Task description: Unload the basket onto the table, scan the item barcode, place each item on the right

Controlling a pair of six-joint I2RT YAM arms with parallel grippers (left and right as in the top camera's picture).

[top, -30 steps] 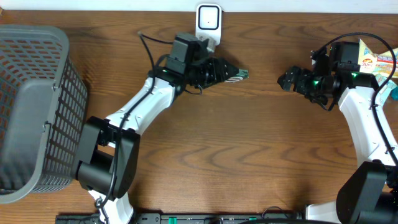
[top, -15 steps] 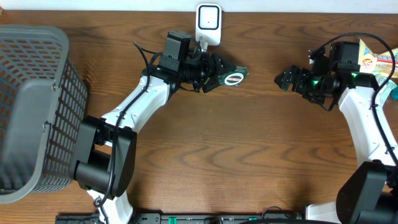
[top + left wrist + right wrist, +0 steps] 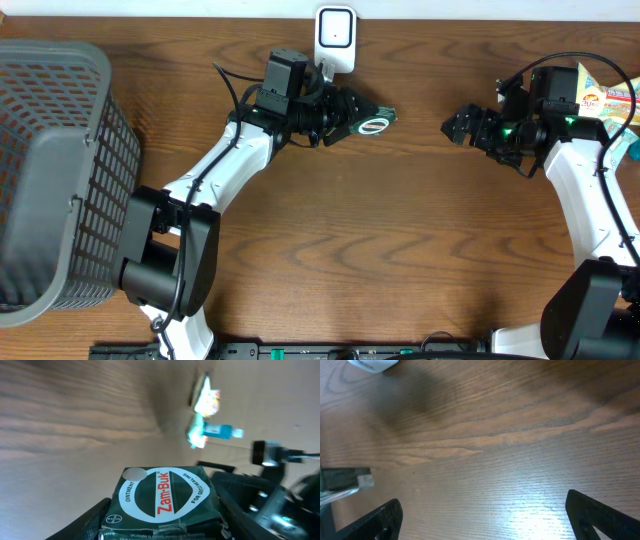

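The item is a dark green Zam-Buk box [image 3: 376, 124] with a white oval label. My left gripper [image 3: 366, 120] is shut on it, holding it above the table just right of and below the white scanner [image 3: 335, 38] at the back edge. In the left wrist view the box [image 3: 165, 497] fills the space between my fingers, label face towards the camera; no barcode shows. My right gripper [image 3: 458, 126] hangs open to the right of the box, apart from it. In the right wrist view the right gripper [image 3: 482, 515] has only bare wood between its fingers.
A grey mesh basket [image 3: 100, 130] stands at the far left. Snack packets [image 3: 605, 100] and a teal item [image 3: 630, 145] lie at the far right behind my right arm. The left wrist view shows the packets [image 3: 207, 402] and a teal tube [image 3: 220, 431].
My left arm has shifted slightly left and rolled its wrist, so the box's white oval label now faces upward. The right arm has hardly moved.
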